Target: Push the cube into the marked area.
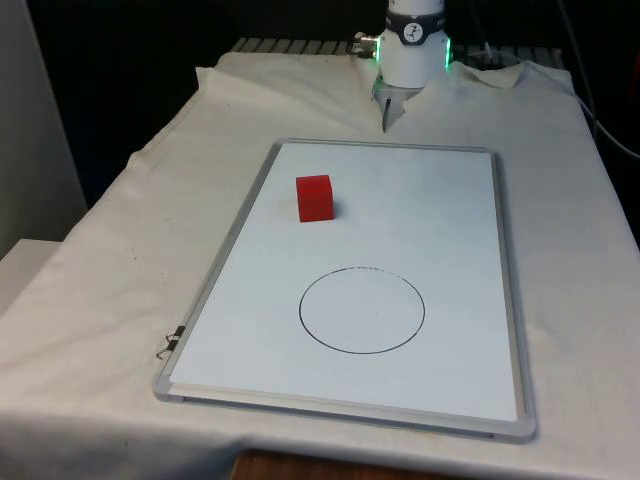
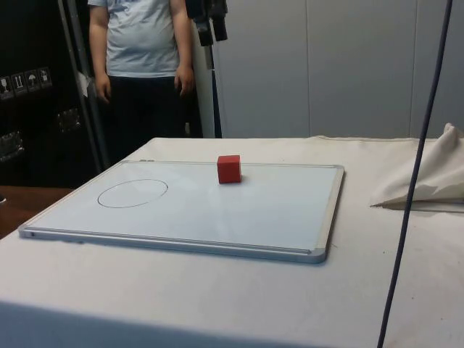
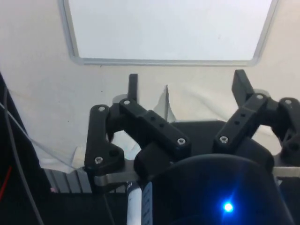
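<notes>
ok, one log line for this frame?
hand: open, above cloth off the whiteboard | red cube: on board, untouched | drawn circle: empty | push: not started

Red cube (image 1: 314, 197) sole obstacle on whiteboard (image 1: 450, 215), far half, twd front view's left. Bare board btwn cube & drawn circle (image 1: 362, 310); circle interior open. Board surface open all round cube. Raised frame edge runs round board. Gripper (image 3: 187, 84) high above cloth (image 1: 120, 260) beyond board's far edge, fingers spread wide. Person (image 2: 141, 65) stands past table end, side view.
</notes>
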`<action>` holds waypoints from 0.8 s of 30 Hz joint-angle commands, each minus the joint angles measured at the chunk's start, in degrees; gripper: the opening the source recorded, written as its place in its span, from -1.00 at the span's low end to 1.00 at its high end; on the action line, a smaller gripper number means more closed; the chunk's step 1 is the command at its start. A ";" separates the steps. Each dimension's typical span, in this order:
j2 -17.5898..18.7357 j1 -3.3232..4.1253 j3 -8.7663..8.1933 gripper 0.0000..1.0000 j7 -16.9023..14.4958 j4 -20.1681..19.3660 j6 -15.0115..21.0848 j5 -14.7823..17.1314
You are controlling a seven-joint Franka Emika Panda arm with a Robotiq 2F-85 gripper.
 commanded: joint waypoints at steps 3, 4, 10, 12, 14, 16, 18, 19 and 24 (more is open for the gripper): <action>-0.46 -0.06 0.00 0.56 -0.34 -0.63 0.92 -0.57; 0.00 -0.06 0.00 0.45 -0.29 -0.06 0.11 -0.23; -0.46 -0.17 0.00 -0.14 -0.63 -0.74 1.09 -0.80; -0.46 -0.17 0.00 -0.34 -0.69 -0.80 1.09 -0.80; -0.46 -0.17 0.00 -0.44 -0.69 -0.80 1.09 -0.86; -0.46 -0.23 0.00 -0.67 -0.74 -0.80 1.15 -0.86; -0.17 -0.40 -0.29 -0.96 -1.83 -1.15 1.78 -0.92; -0.06 -0.52 -0.40 -0.99 -2.35 -1.32 2.06 -0.92; 0.29 -0.46 -1.15 -0.99 -4.35 -2.23 3.55 -0.86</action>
